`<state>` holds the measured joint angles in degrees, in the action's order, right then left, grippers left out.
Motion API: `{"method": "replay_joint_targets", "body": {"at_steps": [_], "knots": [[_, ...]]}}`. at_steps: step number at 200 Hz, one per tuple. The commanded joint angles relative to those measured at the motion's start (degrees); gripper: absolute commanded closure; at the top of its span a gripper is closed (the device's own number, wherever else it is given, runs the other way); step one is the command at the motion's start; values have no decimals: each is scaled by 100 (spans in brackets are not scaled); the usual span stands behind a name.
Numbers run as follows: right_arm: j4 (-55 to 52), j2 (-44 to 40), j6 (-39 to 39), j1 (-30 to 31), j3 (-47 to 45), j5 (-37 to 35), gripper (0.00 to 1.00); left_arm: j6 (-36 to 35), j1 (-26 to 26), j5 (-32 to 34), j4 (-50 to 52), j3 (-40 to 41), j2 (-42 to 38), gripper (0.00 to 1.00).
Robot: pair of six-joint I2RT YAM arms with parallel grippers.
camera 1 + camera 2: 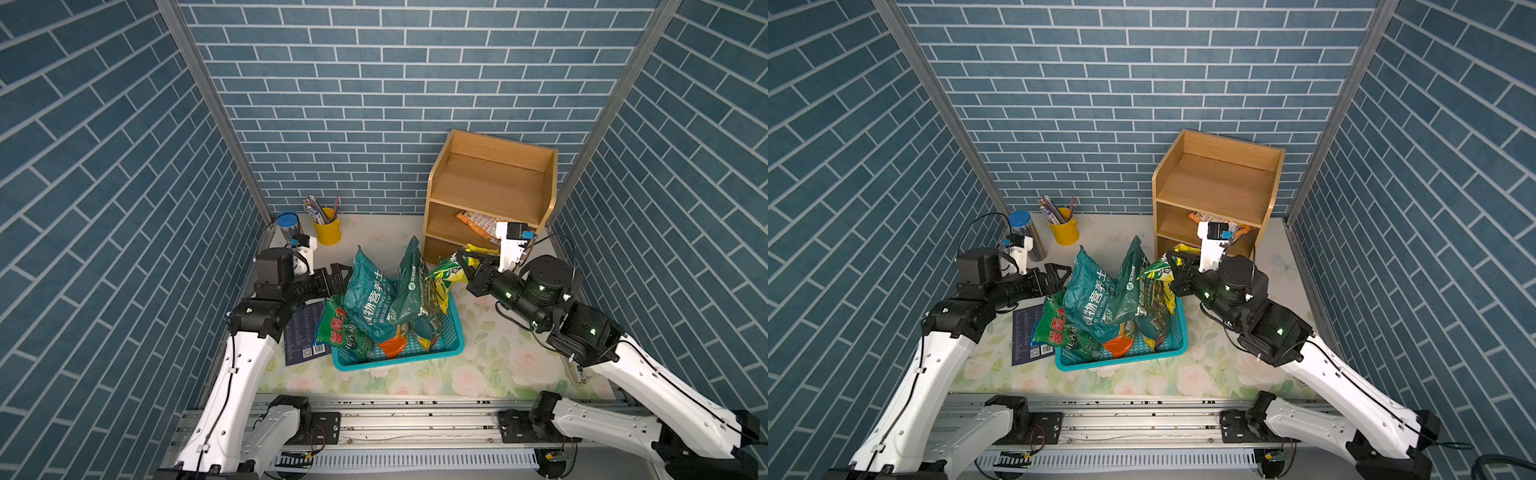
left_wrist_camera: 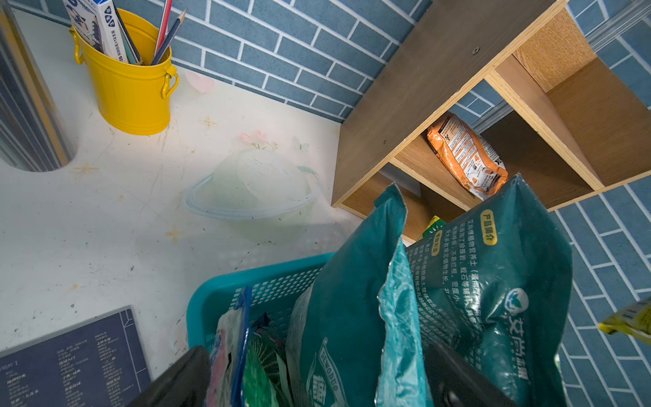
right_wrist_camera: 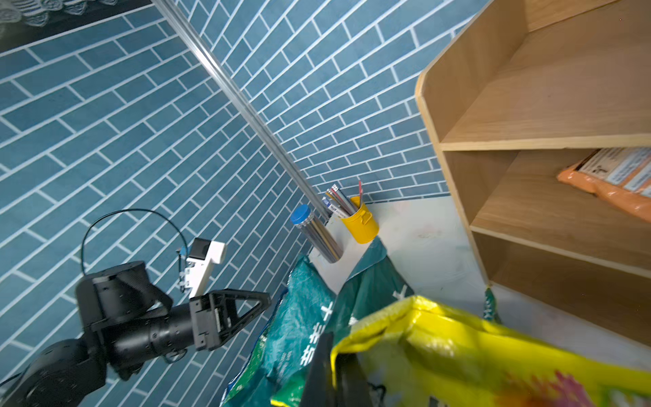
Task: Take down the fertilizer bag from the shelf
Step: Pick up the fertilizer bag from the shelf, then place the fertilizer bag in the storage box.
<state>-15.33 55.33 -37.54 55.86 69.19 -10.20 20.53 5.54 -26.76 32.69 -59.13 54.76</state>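
R hand point(image 1: 468, 262) clamped on top edge of yellow fertilizer bag point(image 1: 444, 272), off the shelf point(image 1: 490, 183), hanging btwn its low tier & basket point(image 1: 399, 360). Prob. soft, slick film, contents shifting; grip the sealed seam. L hand point(image 1: 338, 276) open.

Floral table point(image 1: 490, 357) with shelf point(image 1: 490, 183), basket point(image 1: 395, 360), bucket point(image 1: 327, 233)
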Motion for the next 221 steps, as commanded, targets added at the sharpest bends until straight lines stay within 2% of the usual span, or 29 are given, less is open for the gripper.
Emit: {"method": "replay_joint_targets", "body": {"at_steps": [1,77,132,165,221], "knots": [[-4,9,-207,405,283,69,100,-35,8,30,-34,69,-6,0],[463,-307,-652,2204,-326,-909,100,-36,8,31,-29,69,-4,0],[538,-194,-894,3138,-635,-1502,100,-37,10,29,-31,69,-8,0],[959,-542,-1069,3199,-1514,-1728,100,-32,8,30,-30,69,-9,0],[1174,-861,-1434,3089,-2388,-1916,100,-32,8,39,-30,69,-2,0]]}}
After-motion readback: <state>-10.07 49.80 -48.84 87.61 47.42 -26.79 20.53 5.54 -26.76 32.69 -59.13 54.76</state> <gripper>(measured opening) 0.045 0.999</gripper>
